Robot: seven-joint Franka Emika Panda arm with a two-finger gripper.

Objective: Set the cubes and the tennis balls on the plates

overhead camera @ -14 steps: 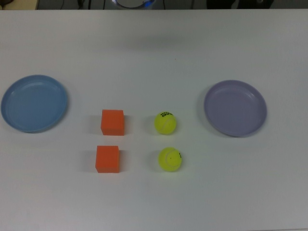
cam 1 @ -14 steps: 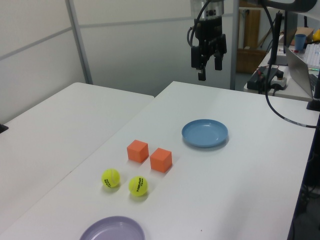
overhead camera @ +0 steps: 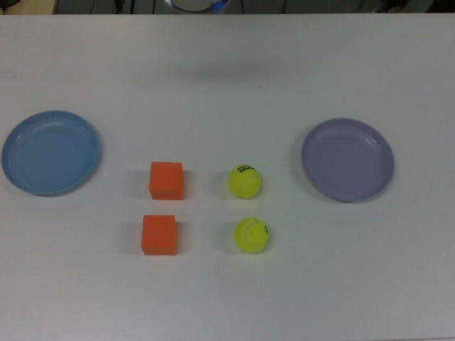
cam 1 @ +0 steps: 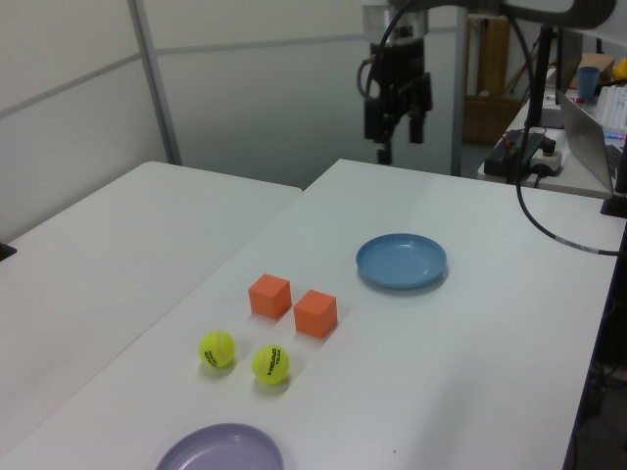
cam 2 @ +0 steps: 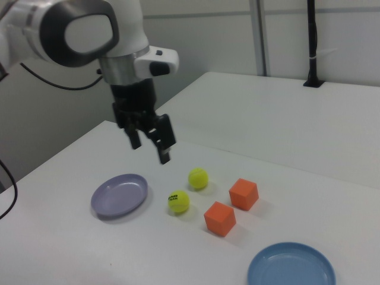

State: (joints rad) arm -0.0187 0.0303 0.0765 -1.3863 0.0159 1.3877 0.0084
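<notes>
So nothing is on a plate yet. Going left to right in the top view, first comes the blue plate point(overhead camera: 50, 153), bare. Next are two orange cubes point(overhead camera: 166, 180), one behind the other, then two tennis balls point(overhead camera: 244, 182) just the same way, and last the purple plate point(overhead camera: 347, 159), also bare. All rest on the white table point(overhead camera: 227, 298). The gripper point(cam 1: 396, 127) hangs high above the table's far end, its fingers spread apart and holding nothing. I think it must come down over one cube or ball first.
</notes>
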